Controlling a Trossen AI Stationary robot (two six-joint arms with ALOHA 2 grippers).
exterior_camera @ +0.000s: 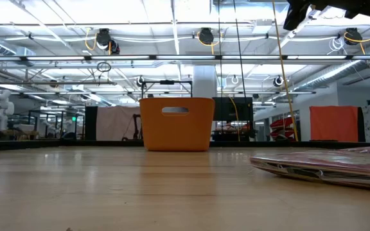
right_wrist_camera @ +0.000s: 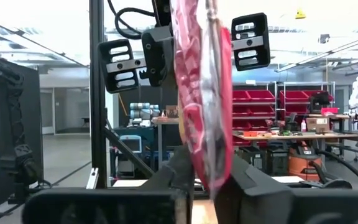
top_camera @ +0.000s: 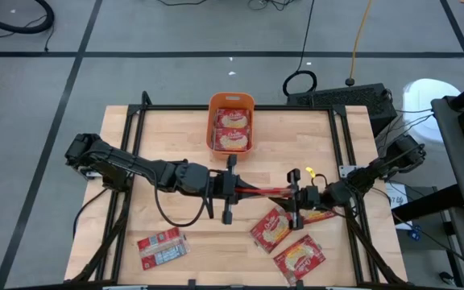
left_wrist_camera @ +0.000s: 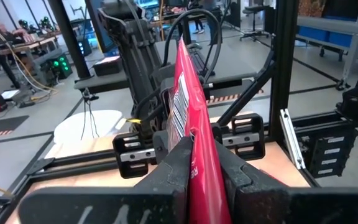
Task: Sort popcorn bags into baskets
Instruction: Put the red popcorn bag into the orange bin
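Above the middle of the table [top_camera: 167, 137], 1 popcorn bag [top_camera: 263, 191] is hanging edge-on in the air, stretched between the 2 grippers. The left gripper [top_camera: 230, 188] is pinching 1 end of it, its fingers [left_wrist_camera: 174, 163] pressing tight against both red faces, as the left wrist view is showing. The right gripper [top_camera: 296, 195] is facing it from the other side and is clamping the opposite end of the same bag [right_wrist_camera: 204, 99], with its fingers [right_wrist_camera: 178, 165] closing against the packet. Neither gripper is touching the table. At the far edge, 1 orange basket [top_camera: 231, 102] is standing with 2 bags [top_camera: 232, 129] lying inside it, label side up. On the wood near the right gripper, 3 more bags are lying: 1 [top_camera: 271, 228] just below the gripper, 1 [top_camera: 300, 258] closer to the near edge, and 1 [top_camera: 322, 214] partly hidden under the right arm. Well apart, toward the near left corner, 1 bag [top_camera: 161, 246] is lying with its grey-blue print up.
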